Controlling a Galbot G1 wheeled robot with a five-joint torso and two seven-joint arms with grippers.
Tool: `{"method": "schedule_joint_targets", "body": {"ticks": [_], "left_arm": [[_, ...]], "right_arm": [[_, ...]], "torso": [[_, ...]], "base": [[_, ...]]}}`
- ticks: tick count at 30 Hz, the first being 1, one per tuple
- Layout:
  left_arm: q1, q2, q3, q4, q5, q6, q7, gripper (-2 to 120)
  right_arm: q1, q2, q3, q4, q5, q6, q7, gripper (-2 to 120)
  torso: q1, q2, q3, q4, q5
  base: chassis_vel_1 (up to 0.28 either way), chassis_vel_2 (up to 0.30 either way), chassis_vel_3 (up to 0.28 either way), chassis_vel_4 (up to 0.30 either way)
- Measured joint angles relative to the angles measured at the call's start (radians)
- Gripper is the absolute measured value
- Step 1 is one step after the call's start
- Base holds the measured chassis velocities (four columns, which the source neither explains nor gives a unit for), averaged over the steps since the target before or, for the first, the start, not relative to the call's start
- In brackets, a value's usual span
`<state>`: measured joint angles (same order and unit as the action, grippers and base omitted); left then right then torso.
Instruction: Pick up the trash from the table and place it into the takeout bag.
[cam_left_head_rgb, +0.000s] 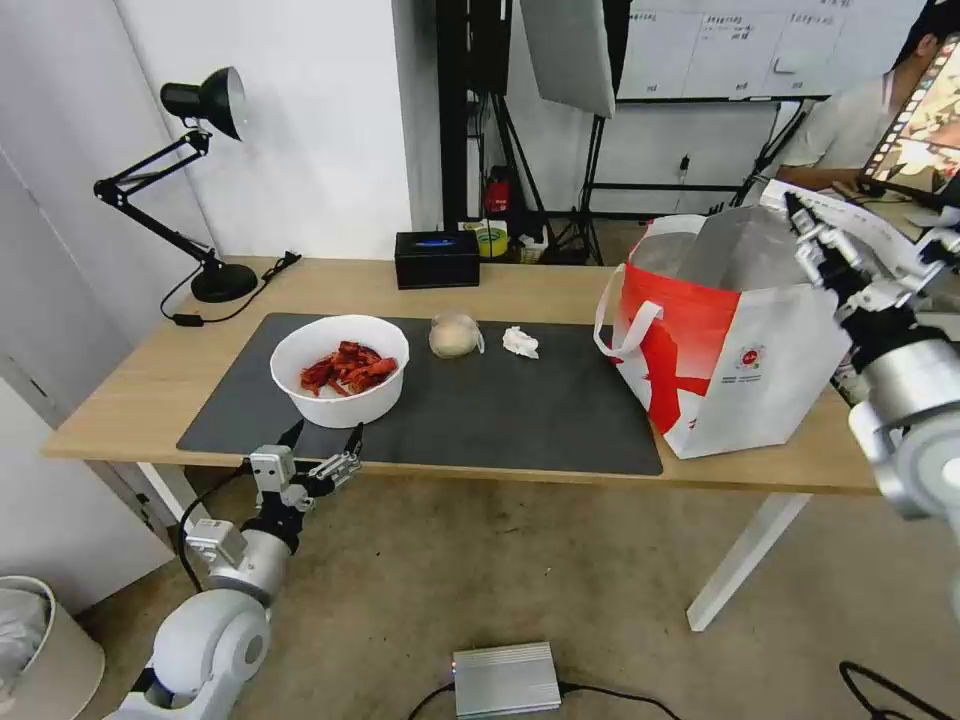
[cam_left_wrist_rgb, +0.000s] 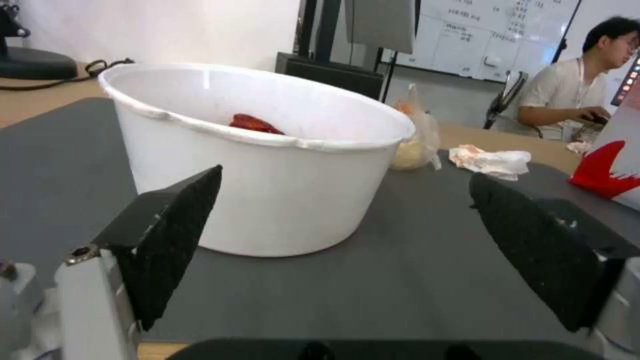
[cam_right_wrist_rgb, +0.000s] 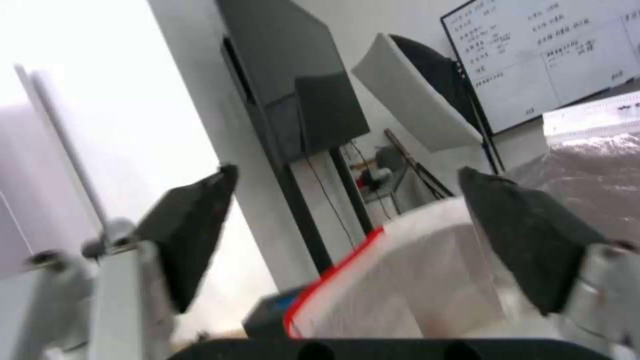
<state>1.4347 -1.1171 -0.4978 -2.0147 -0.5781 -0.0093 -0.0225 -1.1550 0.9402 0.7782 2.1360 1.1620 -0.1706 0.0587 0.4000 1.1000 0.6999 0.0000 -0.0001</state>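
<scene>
Left pincer: your left pincer (cam_left_head_rgb: 325, 447) sits just off the near edge of the counter (cam_left_head_rgb: 140, 375), low and in front of the white bowl. Its fingers (cam_left_wrist_rgb: 170, 235) stand wide apart and grip nothing; in the left wrist view the bowl shows between them, a little farther off, untouched.
Right pincer: your right pincer (cam_left_head_rgb: 812, 232) is raised at the far right rim of the takeout bag, over its mouth. Its fingers (cam_right_wrist_rgb: 190, 232) are spread and empty, with the bag's red-edged rim below them in the right wrist view.
White bowl: the white bowl (cam_left_head_rgb: 340, 370) stands upright on the left part of the dark grey mat (cam_left_head_rgb: 520, 410), with red shells (cam_left_head_rgb: 347, 367) inside.
Wrapped lump: the plastic-wrapped beige lump (cam_left_head_rgb: 455, 335) lies on the mat just right of the bowl, toward the far edge.
Tissue: the crumpled white tissue (cam_left_head_rgb: 520, 343) lies near the lump, on its right, apart from it.
Takeout bag: the takeout bag (cam_left_head_rgb: 735, 345) stands upright and open at the right end of the counter, foil lining showing, one corner on the mat.
Other items: a black box (cam_left_head_rgb: 436, 258) rests at the far edge of the counter, and a black desk lamp (cam_left_head_rgb: 180, 170) at its far left corner.
</scene>
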Motion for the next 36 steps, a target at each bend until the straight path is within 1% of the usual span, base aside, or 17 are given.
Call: {"method": "schedule_joint_targets", "body": {"ticks": [1,2,3,4,5,8,12,14,16,19,20,23,24,27,32,35,36], "left_arm": [[0.001,0.000,-0.001,-0.001,0.000,0.000,0.000,100],[0.001,0.000,-0.001,-0.001,0.000,0.000,0.000,100],[0.003,-0.001,-0.002,-0.002,0.000,-0.001,0.000,100],[0.004,-0.002,-0.003,-0.002,0.000,-0.001,0.000,100],[0.004,-0.002,-0.003,-0.002,0.000,-0.001,0.000,100],[0.007,-0.004,-0.006,-0.005,0.002,-0.002,0.000,100],[0.009,-0.006,-0.007,-0.007,0.005,-0.002,0.000,100],[0.012,-0.009,-0.008,-0.012,0.008,-0.002,-0.001,100],[0.014,-0.009,-0.008,-0.014,0.010,-0.002,-0.001,100],[0.019,-0.014,-0.014,-0.016,0.023,-0.002,-0.003,100],[0.019,-0.014,-0.014,-0.016,0.023,-0.002,-0.003,100],[0.024,-0.019,-0.016,-0.016,0.027,-0.002,-0.005,100],[0.024,-0.019,-0.016,-0.016,0.027,-0.002,-0.005,100],[0.025,-0.022,-0.020,-0.017,0.033,-0.001,-0.006,100],[0.027,-0.025,-0.027,-0.018,0.039,0.000,-0.007,100],[0.030,-0.025,-0.037,-0.017,0.043,0.001,-0.011,100],[0.030,-0.025,-0.037,-0.017,0.043,0.001,-0.011,100]], "right_arm": [[-0.014,0.003,0.000,0.007,-0.020,0.004,-0.006,91],[-0.014,0.003,0.000,0.007,-0.020,0.004,-0.006,91],[-0.042,0.010,-0.001,0.021,-0.059,0.015,-0.015,96],[-0.064,0.017,-0.001,0.032,-0.090,0.023,-0.021,99],[-0.064,0.017,-0.001,0.032,-0.090,0.023,-0.021,99],[-0.117,0.036,-0.003,0.057,-0.166,0.048,-0.038,100],[-0.145,0.051,-0.004,0.069,-0.206,0.061,-0.042,100],[-0.180,0.069,-0.006,0.081,-0.255,0.072,-0.045,100],[-0.189,0.077,-0.007,0.085,-0.268,0.075,-0.044,100],[-0.212,0.110,-0.016,0.087,-0.346,0.093,-0.034,100],[-0.212,0.110,-0.016,0.087,-0.346,0.093,-0.034,100],[-0.228,0.141,-0.028,0.079,-0.412,0.104,-0.024,100],[-0.228,0.141,-0.028,0.079,-0.412,0.104,-0.024,100],[-0.243,0.166,-0.038,0.063,-0.467,0.119,-0.020,100],[-0.261,0.199,-0.050,0.046,-0.493,0.140,-0.026,100],[-0.274,0.231,-0.072,0.011,-0.528,0.186,-0.047,100],[-0.274,0.231,-0.072,0.011,-0.528,0.186,-0.047,100]], "torso": [[0.000,0.000,0.000,0.0000,0.0002],[0.000,0.000,0.000,0.0000,0.0002],[0.000,0.000,0.000,0.0000,0.0001],[0.000,0.000,0.000,-0.0001,0.0000],[0.000,0.000,0.000,-0.0001,0.0000],[0.000,0.000,0.000,0.0000,0.0000],[0.000,0.000,0.000,0.0000,0.0000],[0.000,0.000,0.000,0.0000,0.0000],[0.000,0.000,0.000,0.0000,0.0000],[0.000,0.000,0.000,0.0000,0.0000],[0.000,0.000,0.000,0.0000,0.0000],[0.000,0.000,0.000,0.0000,0.0000],[0.000,0.000,0.000,0.0000,0.0000],[0.000,0.000,0.000,0.0001,0.0000],[0.000,0.000,0.000,0.0000,0.0001],[0.000,0.000,0.000,0.0000,0.0002],[0.000,0.000,0.000,0.0000,0.0002]], "base": [[0.000,0.000,0.000,0.000],[0.000,0.000,0.000,0.000],[0.000,0.000,0.000,0.000],[0.000,0.000,0.000,0.000],[0.000,0.000,0.000,0.000],[0.000,0.000,0.000,0.000],[0.000,0.000,0.000,0.000],[0.000,0.000,0.000,0.000],[0.000,0.000,0.000,0.000],[0.000,0.000,0.000,0.000],[0.000,0.000,0.000,0.000],[0.000,0.000,0.000,0.000],[0.000,0.000,0.000,0.000],[0.000,0.000,0.000,0.000],[0.000,0.000,0.000,0.000],[0.000,0.000,0.000,0.000],[0.000,0.000,0.000,0.000]]}}
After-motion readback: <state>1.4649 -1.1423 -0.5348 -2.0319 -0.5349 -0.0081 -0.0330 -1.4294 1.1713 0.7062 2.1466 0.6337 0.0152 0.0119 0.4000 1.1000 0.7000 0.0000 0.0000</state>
